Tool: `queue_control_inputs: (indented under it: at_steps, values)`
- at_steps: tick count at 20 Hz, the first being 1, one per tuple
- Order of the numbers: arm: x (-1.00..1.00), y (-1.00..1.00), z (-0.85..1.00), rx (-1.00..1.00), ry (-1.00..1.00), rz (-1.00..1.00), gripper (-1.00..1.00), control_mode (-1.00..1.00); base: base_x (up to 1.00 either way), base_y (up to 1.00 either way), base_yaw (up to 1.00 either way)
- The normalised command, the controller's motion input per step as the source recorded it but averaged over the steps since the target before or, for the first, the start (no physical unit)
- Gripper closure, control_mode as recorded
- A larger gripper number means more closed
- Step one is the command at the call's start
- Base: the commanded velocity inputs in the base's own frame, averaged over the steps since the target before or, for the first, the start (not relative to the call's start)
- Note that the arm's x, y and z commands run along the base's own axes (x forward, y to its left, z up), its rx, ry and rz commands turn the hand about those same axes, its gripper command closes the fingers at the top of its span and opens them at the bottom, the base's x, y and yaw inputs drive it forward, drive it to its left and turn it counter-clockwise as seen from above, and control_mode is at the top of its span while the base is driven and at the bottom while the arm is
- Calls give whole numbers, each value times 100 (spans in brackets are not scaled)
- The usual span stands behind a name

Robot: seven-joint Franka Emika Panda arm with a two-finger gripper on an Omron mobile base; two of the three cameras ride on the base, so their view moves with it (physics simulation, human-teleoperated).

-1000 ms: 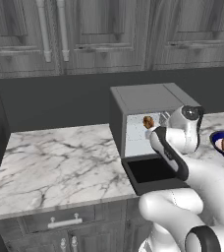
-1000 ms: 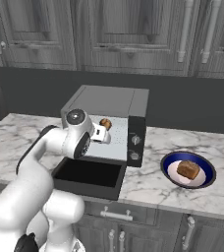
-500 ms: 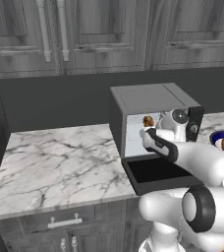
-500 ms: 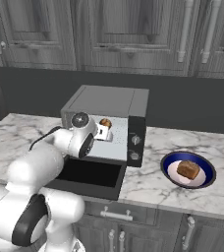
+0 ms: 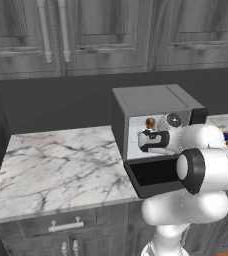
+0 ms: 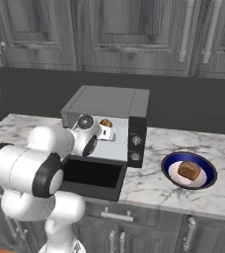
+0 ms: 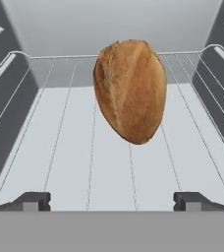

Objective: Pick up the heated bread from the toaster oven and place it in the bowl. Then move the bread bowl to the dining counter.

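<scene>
**Bread on oven rack, gripper at the opening, fingers wide**

The heated bread (image 7: pixel 129 91) lies on the wire rack (image 7: pixel 60 142) inside the toaster oven (image 6: pixel 107 106), toward the back of the white cavity; from the right base camera it shows as a small brown lump (image 6: pixel 105 123) just past the hand. The gripper (image 7: pixel 112 201) faces straight into the oven, its two fingertips (image 7: pixel 33 201) spread far apart, one near each side wall, nothing between them and no contact with the bread. The oven's black door (image 6: pixel 91 175) hangs open and flat in front of the cavity, with the arm reaching over it. To the oven's right on the marble counter (image 5: pixel 56 167), well apart from the oven, stands the bowl (image 6: pixel 189 170), blue-rimmed; a darker brown piece (image 6: pixel 189 170) already sits inside it. Grey cabinets (image 6: pixel 119 29) run above.
</scene>
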Motion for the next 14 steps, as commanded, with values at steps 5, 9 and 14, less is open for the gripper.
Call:
queue_control_inputs:
  at_steps: [5,9,14]
  values:
    - [26,0,-19,0,0,0,-100,-100,0,0,0]
    - [-5,0,-1,0,22,-1,-100,-100,0,0,0]
    - [-69,0,0,1,50,-8,-100,-100,0,0,0]
